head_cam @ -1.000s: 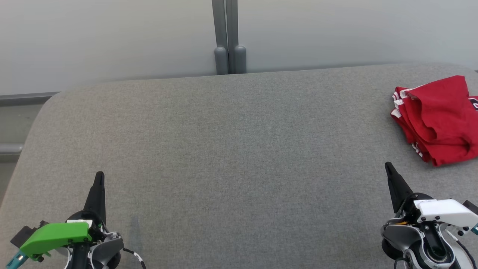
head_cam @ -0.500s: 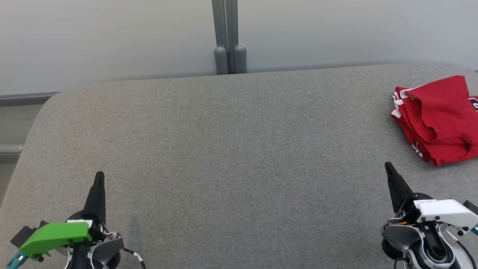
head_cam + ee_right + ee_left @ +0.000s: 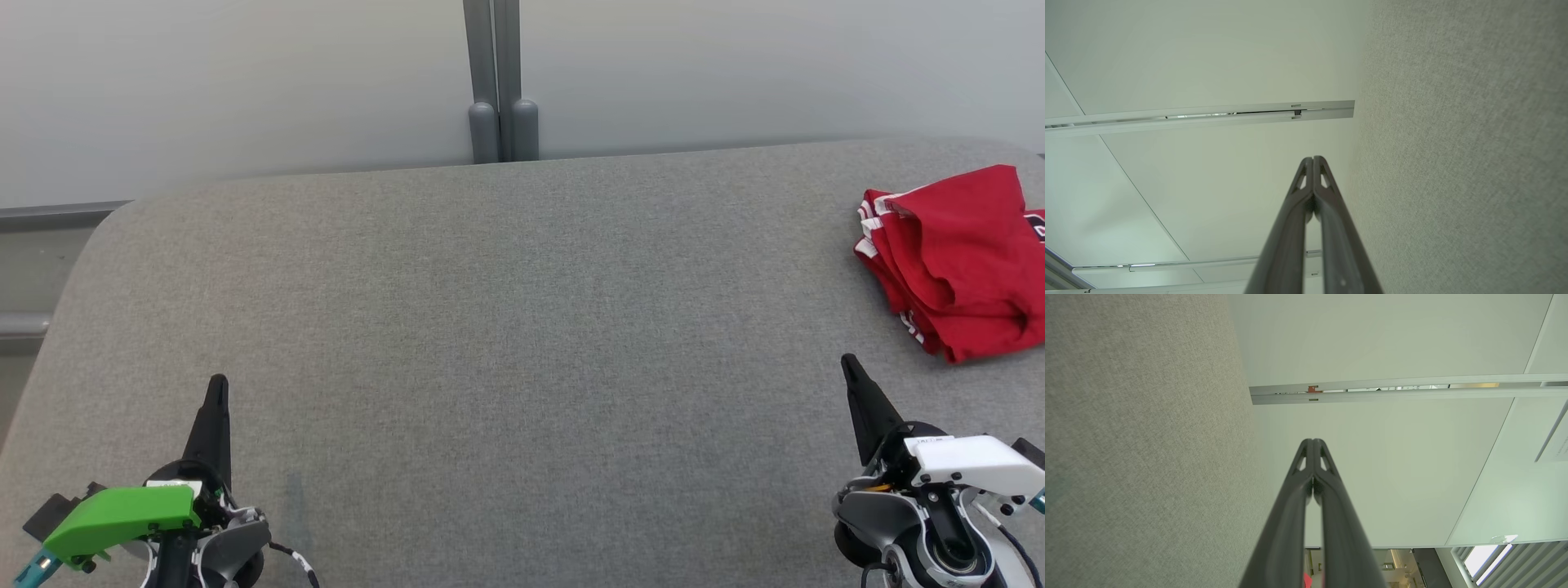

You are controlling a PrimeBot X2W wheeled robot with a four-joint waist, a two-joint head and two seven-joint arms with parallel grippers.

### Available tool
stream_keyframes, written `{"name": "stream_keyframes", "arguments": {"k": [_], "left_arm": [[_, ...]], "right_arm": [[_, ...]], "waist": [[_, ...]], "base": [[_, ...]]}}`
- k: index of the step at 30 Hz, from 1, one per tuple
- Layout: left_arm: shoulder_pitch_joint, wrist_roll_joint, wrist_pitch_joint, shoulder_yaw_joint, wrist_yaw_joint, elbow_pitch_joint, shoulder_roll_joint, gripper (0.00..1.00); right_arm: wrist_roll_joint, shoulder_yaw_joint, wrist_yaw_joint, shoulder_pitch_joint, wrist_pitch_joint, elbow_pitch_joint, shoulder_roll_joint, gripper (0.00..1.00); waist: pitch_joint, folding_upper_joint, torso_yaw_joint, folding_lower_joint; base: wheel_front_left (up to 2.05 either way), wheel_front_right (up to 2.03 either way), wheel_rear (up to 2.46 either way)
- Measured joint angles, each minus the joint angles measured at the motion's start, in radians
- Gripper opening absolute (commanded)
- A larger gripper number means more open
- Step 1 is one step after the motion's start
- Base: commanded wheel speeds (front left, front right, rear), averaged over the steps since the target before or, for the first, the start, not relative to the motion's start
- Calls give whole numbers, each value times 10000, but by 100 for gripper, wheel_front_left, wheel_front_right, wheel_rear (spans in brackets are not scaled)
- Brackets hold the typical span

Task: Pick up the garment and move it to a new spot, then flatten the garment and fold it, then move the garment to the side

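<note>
All three steps look finished, judging by how things lie. At the near left, the left gripper (image 3: 217,390) hovers low over the tabletop (image 3: 522,327), its fingers (image 3: 1286,539) pressed together tip to tip and holding nothing. The broad grey fabric middle of the tabletop lies bare, with a grey partition post (image 3: 500,82) standing behind its far edge against the pale wall. At the near right, the right gripper (image 3: 851,369) sits in a matching pose, its fingers (image 3: 1286,245) likewise closed flat against each other and empty. Beyond it, toward the far right edge, the red garment (image 3: 955,261) rests in a compact folded stack with white trim showing along its left side, partly cut off by the head view's border. It lies well apart from both grippers. Nothing stands between them and the garment, and I judge that little or no work is left.
</note>
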State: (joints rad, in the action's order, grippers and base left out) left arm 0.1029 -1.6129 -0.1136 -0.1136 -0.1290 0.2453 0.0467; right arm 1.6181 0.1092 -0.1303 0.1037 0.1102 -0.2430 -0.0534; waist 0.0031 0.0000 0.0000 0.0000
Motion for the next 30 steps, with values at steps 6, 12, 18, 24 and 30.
{"name": "stream_keyframes", "arguments": {"k": [6, 12, 18, 24, 30], "left_arm": [[0, 0, 0, 0, 0, 0, 0, 0], [0, 2, 0, 0, 0, 0, 0, 0], [0, 0, 0, 0, 0, 0, 0, 0], [0, 2, 0, 0, 0, 0, 0, 0], [0, 0, 0, 0, 0, 0, 0, 0]], "right_arm": [[-2, 6, 0, 0, 0, 0, 2, 0], [-8, 12, 0, 1, 0, 0, 4, 0], [-10, 17, 0, 1, 2, 0, 6, 0], [-10, 21, 0, 2, 17, 0, 8, 0], [-10, 23, 0, 3, 27, 0, 10, 0]], "waist": [[0, 0, 0, 0], [0, 0, 0, 0], [0, 0, 0, 0], [0, 0, 0, 0], [0, 0, 0, 0]], "base": [[0, 0, 0], [0, 0, 0], [0, 0, 0], [0, 0, 0], [0, 0, 0]]}}
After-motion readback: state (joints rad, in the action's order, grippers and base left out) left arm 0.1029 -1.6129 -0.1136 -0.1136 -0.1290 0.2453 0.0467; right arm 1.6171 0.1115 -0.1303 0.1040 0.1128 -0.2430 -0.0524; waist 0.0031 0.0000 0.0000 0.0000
